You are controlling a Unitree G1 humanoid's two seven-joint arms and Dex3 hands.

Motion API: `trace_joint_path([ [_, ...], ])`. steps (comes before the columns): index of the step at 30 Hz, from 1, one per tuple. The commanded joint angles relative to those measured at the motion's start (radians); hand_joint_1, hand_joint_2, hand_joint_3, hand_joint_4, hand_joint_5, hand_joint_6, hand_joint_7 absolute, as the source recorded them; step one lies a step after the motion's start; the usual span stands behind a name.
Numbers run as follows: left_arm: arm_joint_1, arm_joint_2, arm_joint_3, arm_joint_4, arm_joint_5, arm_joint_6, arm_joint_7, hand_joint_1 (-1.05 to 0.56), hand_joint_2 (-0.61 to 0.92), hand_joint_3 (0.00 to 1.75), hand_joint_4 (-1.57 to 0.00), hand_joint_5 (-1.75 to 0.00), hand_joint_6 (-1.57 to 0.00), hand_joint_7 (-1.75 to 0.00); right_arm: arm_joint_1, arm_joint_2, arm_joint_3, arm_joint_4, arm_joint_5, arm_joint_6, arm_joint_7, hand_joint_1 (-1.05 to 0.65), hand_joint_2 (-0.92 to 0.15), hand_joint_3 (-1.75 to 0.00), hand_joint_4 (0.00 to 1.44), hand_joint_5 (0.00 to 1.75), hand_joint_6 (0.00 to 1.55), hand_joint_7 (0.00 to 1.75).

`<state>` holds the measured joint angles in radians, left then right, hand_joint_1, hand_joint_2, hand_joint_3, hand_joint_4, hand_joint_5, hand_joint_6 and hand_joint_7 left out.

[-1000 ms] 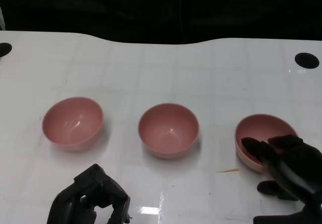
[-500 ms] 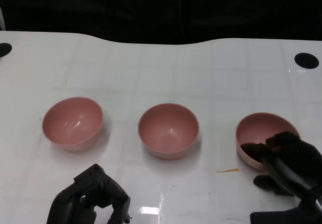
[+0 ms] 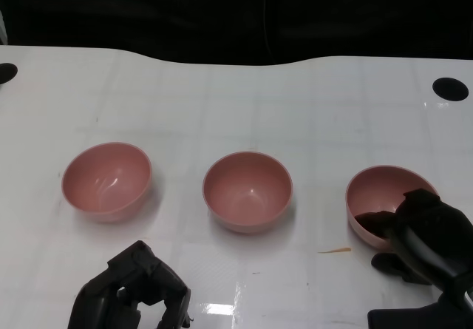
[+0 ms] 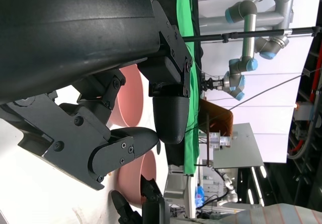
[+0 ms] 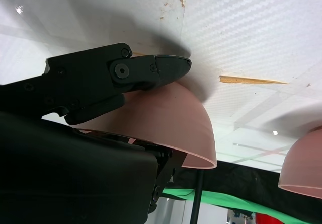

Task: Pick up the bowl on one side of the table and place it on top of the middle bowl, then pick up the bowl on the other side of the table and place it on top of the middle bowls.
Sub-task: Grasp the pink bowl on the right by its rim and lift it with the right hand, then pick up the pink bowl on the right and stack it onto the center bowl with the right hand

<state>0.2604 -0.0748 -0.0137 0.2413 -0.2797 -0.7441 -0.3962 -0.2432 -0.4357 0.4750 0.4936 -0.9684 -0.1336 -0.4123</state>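
Three pink bowls stand in a row on the white table (image 3: 236, 100): the left bowl (image 3: 107, 180), the middle bowl (image 3: 247, 190) and the right bowl (image 3: 384, 190). My right hand (image 3: 427, 234) is closing on the right bowl at its near rim, with fingers inside and the thumb outside. In the right wrist view one finger (image 5: 151, 72) is by the outer wall of the right bowl (image 5: 171, 118), and the middle bowl (image 5: 304, 163) shows at the edge. My left hand (image 3: 133, 288) hovers near the table's front, in front of the left bowl, loosely curled and holding nothing.
A thin orange sliver (image 3: 336, 251) lies on the table just left of the right bowl. Black round holes sit at the far right (image 3: 451, 89) and far left (image 3: 6, 72) of the table. Behind the far edge is a dark backdrop.
My right hand's fingers, spread over the right bowl's near rim a second ago, have drawn closer together and are closing on it. The left hand and the other two bowls have not moved.
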Motion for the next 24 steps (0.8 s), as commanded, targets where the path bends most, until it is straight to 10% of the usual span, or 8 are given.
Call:
trace_joint_path([
  [1, 0.005, 0.007, 0.004, -0.006, 0.005, 0.001, 0.006, -0.20, 0.58, 1.04, -0.85, -1.71, -0.84, -1.48, 0.012, -0.007, 0.013, 0.023, 0.011, 0.000, 0.017, -0.46, -0.92, -0.28, 0.46, 1.02, 0.82, 0.10],
  [15, 0.004, 0.006, 0.003, -0.006, 0.007, 0.002, 0.008, -0.20, 0.58, 1.04, -0.85, -1.71, -0.84, -1.48, 0.019, -0.008, -0.020, -0.031, 0.047, -0.061, -0.062, -0.44, -0.91, -0.37, 0.55, 1.16, 0.93, 0.16],
  [17, 0.000, 0.006, 0.004, 0.000, 0.006, -0.001, 0.006, -0.20, 0.59, 1.04, -0.86, -1.71, -0.84, -1.48, 0.037, -0.010, -0.074, -0.134, 0.101, -0.141, -0.145, -0.36, -0.70, -0.97, 0.83, 1.62, 0.74, 1.38],
  [18, -0.002, 0.005, 0.004, 0.003, 0.005, -0.002, 0.005, -0.20, 0.59, 1.03, -0.86, -1.71, -0.84, -1.47, 0.044, -0.011, -0.088, -0.162, 0.115, -0.163, -0.161, -0.35, -0.67, -1.05, 0.87, 1.68, 0.70, 1.56],
  [24, -0.004, 0.005, 0.006, 0.005, 0.002, 0.003, 0.004, -0.19, 0.60, 1.02, -0.86, -1.71, -0.84, -1.47, 0.059, -0.013, -0.116, -0.224, 0.120, -0.179, -0.144, -0.33, -0.62, -1.14, 0.91, 1.75, 0.65, 1.74],
])
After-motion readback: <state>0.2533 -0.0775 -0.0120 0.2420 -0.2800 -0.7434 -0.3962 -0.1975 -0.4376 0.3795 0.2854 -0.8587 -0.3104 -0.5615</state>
